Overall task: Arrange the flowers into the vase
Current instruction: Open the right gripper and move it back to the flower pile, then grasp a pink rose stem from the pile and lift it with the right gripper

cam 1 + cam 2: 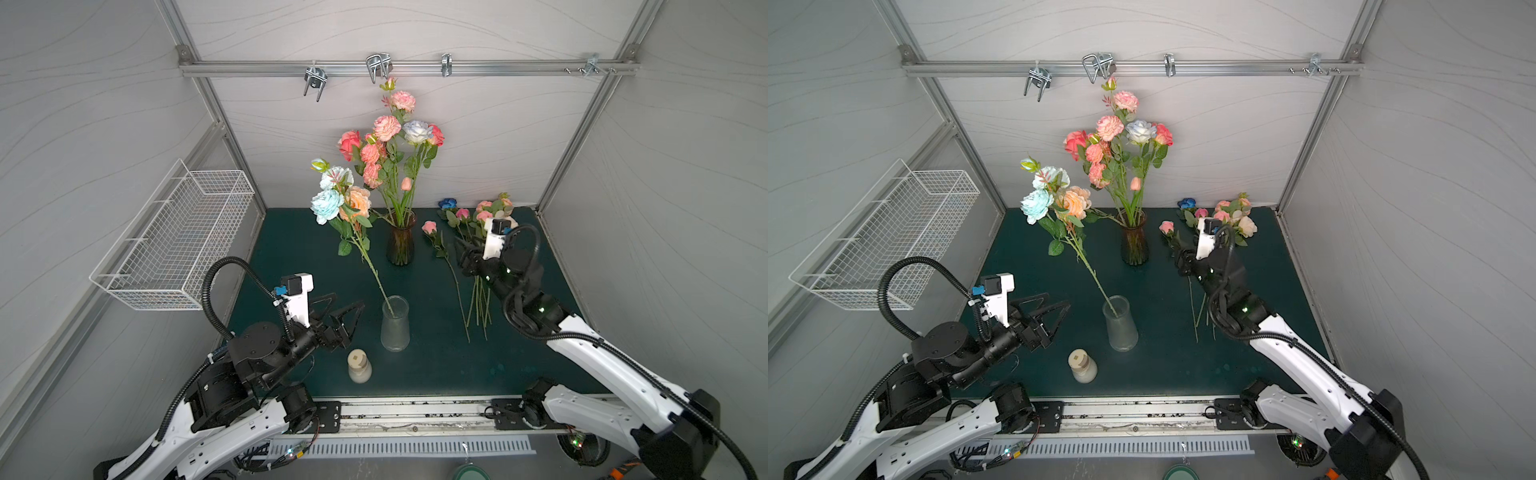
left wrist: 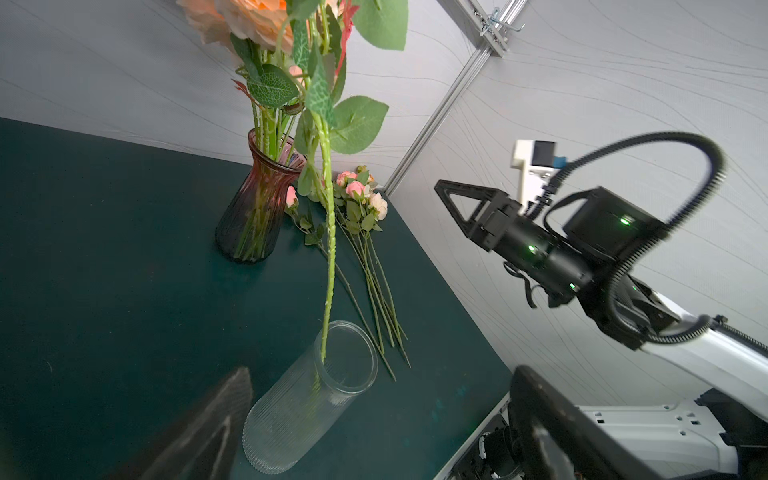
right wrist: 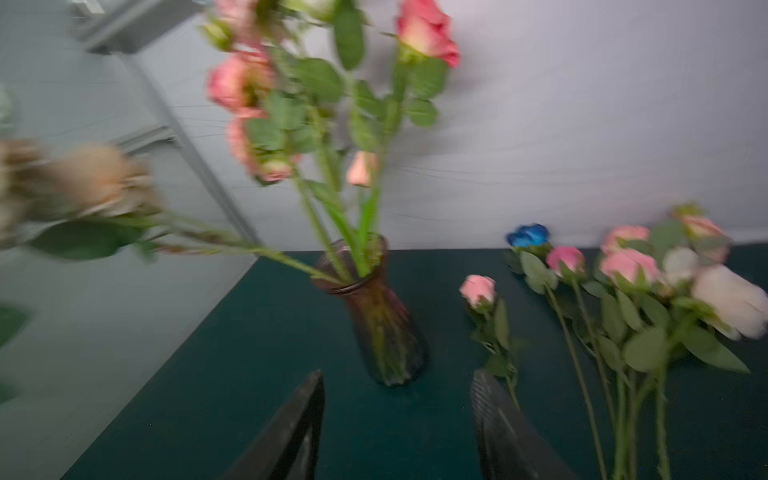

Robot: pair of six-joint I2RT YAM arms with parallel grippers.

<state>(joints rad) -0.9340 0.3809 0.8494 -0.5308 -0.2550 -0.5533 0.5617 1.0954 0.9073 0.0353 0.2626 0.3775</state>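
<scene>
We see free mat [image 1: 436, 365] near-centre | loose flowers [image 1: 462, 214] far right, by mat's edge | right gripper [image 1: 464, 255] above their stems — fingers parted, empty | left gripper [image 1: 348, 300] spread wide, empty, left of clear vase [image 1: 395, 328]

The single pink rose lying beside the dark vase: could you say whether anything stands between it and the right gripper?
Nothing visible does. The right gripper hangs open short of the single pink rose, whose stem lies bare on the mat; the dark vase stands aside.
</scene>
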